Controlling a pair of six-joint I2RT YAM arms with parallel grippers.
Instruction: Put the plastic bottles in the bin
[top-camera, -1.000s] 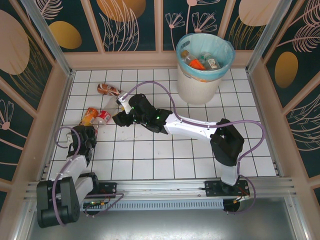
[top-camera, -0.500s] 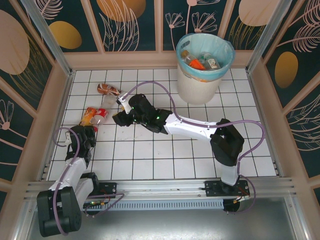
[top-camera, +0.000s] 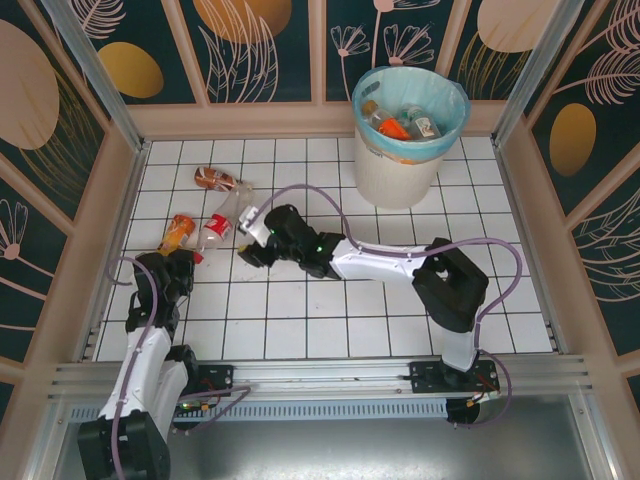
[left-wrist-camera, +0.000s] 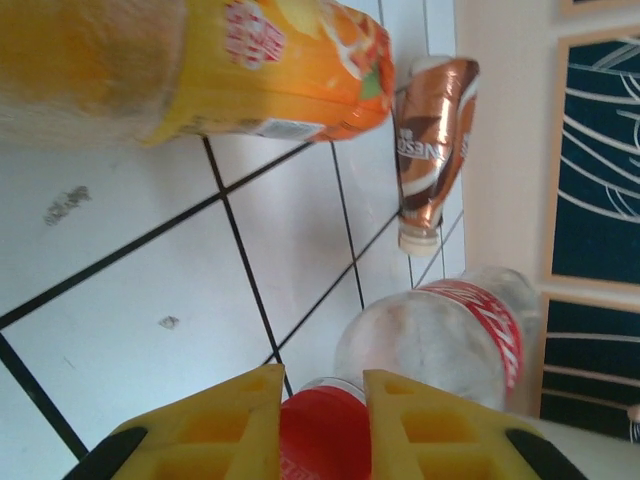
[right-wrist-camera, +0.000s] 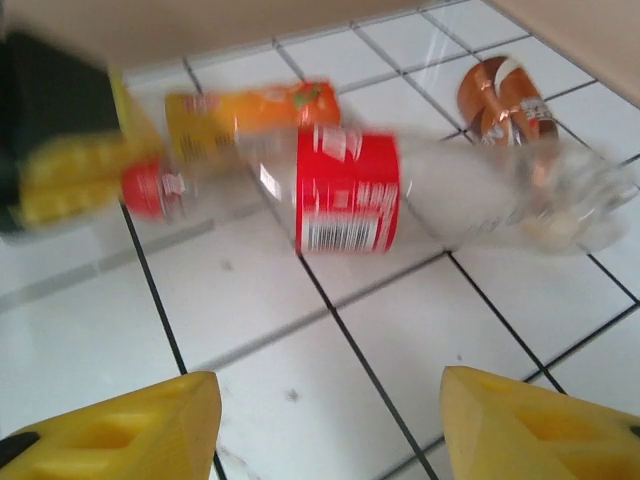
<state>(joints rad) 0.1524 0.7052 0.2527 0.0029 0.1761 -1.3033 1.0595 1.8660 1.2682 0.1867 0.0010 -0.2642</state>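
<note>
**A:** Bottles, position?

**B:** Two lie on the white tiled table (top-camera: 330, 320), far left. A clear plastic bottle with a red label (top-camera: 222, 224) is held up above the table, with an orange-labelled plastic bottle (top-camera: 178, 232) just beside it and a brown-wrapped plastic bottle (top-camera: 215, 179) near. The round white bin lined with a light blue bag (top-camera: 395, 175) stands well apart, several bottles inside.

**A:** Grippers?

**B:** The left gripper (left-wrist-camera: 322, 400) is clamped on the clear bottle's red cap (left-wrist-camera: 320, 445). The right gripper (right-wrist-camera: 325, 435) is partly open and empty, raised beside the clear body.

**A:** Handling?

**B:** Looks empty, so light. The thin wall probably dents, rolls and slips. Cap and neck are the stiff part, but held there the body may swing. The labelled middle would be steadier.
</note>
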